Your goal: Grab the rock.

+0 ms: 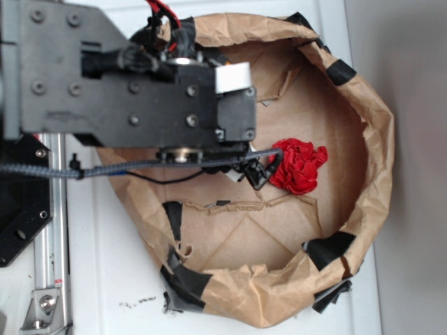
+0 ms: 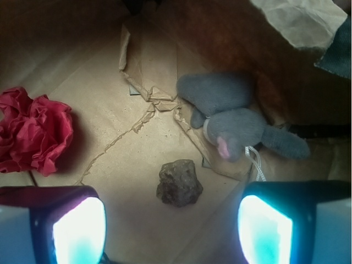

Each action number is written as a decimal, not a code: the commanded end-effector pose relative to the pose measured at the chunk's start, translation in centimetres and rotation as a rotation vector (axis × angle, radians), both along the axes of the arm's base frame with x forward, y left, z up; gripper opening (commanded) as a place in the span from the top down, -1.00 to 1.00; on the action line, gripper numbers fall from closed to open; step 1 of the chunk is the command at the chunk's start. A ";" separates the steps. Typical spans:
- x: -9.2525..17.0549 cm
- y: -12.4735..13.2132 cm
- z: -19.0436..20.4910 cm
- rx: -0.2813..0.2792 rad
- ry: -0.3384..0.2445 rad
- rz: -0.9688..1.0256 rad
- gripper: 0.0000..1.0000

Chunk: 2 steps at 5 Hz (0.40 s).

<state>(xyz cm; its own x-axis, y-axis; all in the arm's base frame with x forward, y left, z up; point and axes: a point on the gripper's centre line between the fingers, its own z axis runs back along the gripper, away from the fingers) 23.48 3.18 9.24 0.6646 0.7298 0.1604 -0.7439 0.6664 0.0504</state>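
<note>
Rock lies on the brown paper floor of the bag, roughly mid-floor, free on all sides. Gripper hangs above it with jaws wide, one finger on each flank, neither touching the stone. Grey plush mouse lies near the rock, against the dark paper wall; small gap between them. Red paper flower lies well apart on the opposite side. Torn paper ridges cross the floor beyond the rock.

No readable text, label, brand, number or sign appears in either view; the paper bag is plain; the black marks on the worktop are illegible.
</note>
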 end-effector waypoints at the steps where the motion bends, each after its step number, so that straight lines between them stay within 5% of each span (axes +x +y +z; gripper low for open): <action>1: 0.0 2.7 -4.2 -0.044 -0.037 -0.045 -1.00; 2: 0.1 2.4 -8.0 -0.036 0.028 -0.077 -1.00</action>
